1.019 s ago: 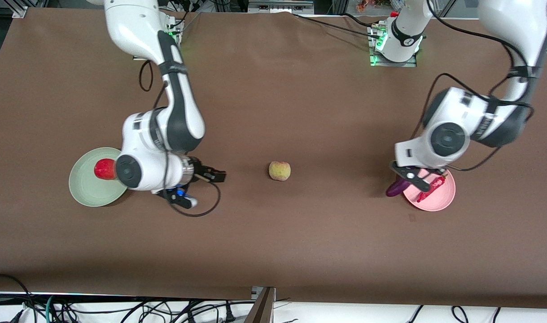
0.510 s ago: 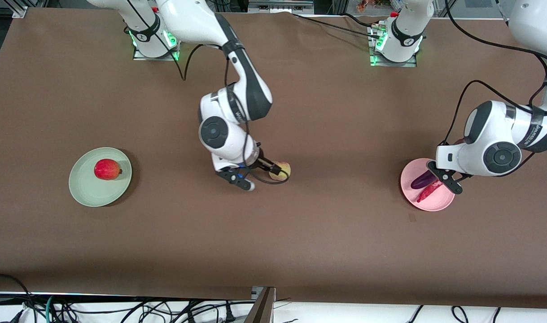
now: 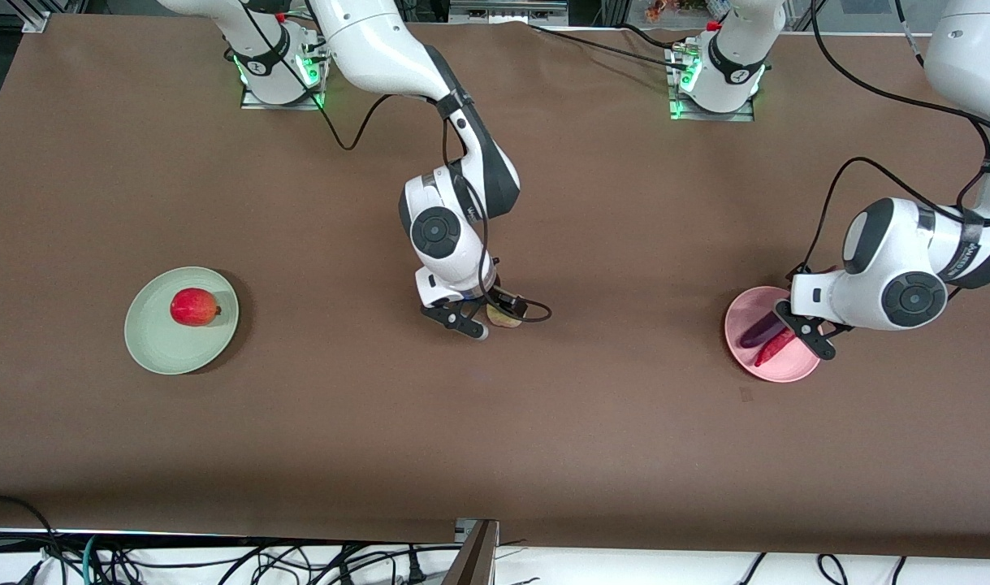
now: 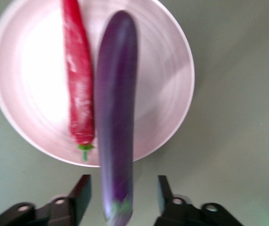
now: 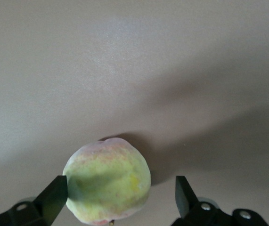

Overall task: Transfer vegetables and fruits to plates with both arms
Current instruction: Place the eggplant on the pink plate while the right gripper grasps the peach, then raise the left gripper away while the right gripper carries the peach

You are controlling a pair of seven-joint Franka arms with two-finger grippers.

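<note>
My right gripper (image 3: pixel 495 314) is open and low over the pale yellow-green fruit (image 3: pixel 505 320) at mid-table. In the right wrist view the fruit (image 5: pixel 107 179) sits between the fingertips (image 5: pixel 55 197), close to one and apart from the other. My left gripper (image 3: pixel 792 322) is open over the pink plate (image 3: pixel 737 315). The purple eggplant (image 3: pixel 759 330) and the red chili (image 3: pixel 774 347) lie side by side on that plate. In the left wrist view the eggplant's (image 4: pixel 115 117) stem end lies between the open fingers (image 4: pixel 80 193) with gaps on both sides, next to the chili (image 4: pixel 77 80). The red apple (image 3: pixel 192 306) rests on the mint green plate (image 3: pixel 157 351).
The brown table (image 3: pixel 495 455) carries only the two plates and the fruit. The arm bases (image 3: pixel 710 81) stand along the edge farthest from the front camera. Cables (image 3: pixel 218 561) hang below the nearest edge.
My right arm swung from beside the green plate to the yellow-green fruit and set its open fingers around it. My left gripper let the eggplant go onto the pink plate.
</note>
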